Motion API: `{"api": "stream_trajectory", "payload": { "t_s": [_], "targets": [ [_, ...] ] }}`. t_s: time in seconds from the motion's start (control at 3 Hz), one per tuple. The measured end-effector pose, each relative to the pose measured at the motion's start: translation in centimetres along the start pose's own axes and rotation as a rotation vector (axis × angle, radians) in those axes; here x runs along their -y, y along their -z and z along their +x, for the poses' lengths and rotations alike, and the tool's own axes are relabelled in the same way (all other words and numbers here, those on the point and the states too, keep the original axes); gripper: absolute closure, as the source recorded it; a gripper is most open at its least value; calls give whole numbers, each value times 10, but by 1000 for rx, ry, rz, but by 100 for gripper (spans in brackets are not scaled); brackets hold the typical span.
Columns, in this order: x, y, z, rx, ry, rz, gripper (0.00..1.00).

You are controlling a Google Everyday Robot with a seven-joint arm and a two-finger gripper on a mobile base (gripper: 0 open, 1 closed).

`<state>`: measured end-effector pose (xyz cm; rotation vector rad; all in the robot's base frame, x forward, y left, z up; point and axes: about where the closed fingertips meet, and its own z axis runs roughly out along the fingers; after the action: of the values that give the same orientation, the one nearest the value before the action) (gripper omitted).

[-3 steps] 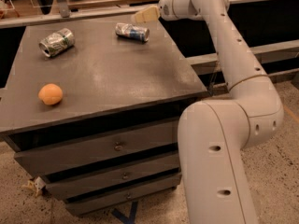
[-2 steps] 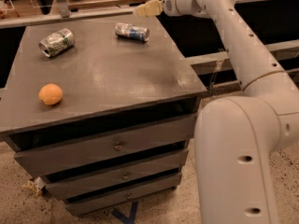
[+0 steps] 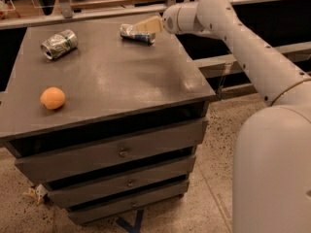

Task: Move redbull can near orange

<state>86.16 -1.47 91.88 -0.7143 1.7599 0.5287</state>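
The redbull can [image 3: 132, 33], slim, silver with blue patches and dented, lies on its side at the far right of the grey cabinet top [image 3: 116, 76]. My gripper [image 3: 147, 26] hangs just above the can's right end, its tan fingers pointing left over it. The orange [image 3: 52, 98] sits near the front left of the top, far from the can.
A fatter silver can with green markings [image 3: 59, 43] lies on its side at the far left of the top. The cabinet has several drawers [image 3: 121, 152] below. A rail and shelf [image 3: 112, 11] run behind the cabinet. My white arm [image 3: 243, 47] reaches in from the right.
My gripper has moved toward the front, nearly level, from behind the can's right end to just over it. The can, the orange and the other can have not moved.
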Motion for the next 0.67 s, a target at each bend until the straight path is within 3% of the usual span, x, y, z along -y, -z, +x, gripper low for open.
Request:
{"api": "stream_trajectory", "payload": {
  "t_s": [0.33,0.67],
  "targets": [
    [-19,-13,36,-49,-12,-47,0],
    [-22,-17,51,-56,-10,-52,0]
  ]
}}
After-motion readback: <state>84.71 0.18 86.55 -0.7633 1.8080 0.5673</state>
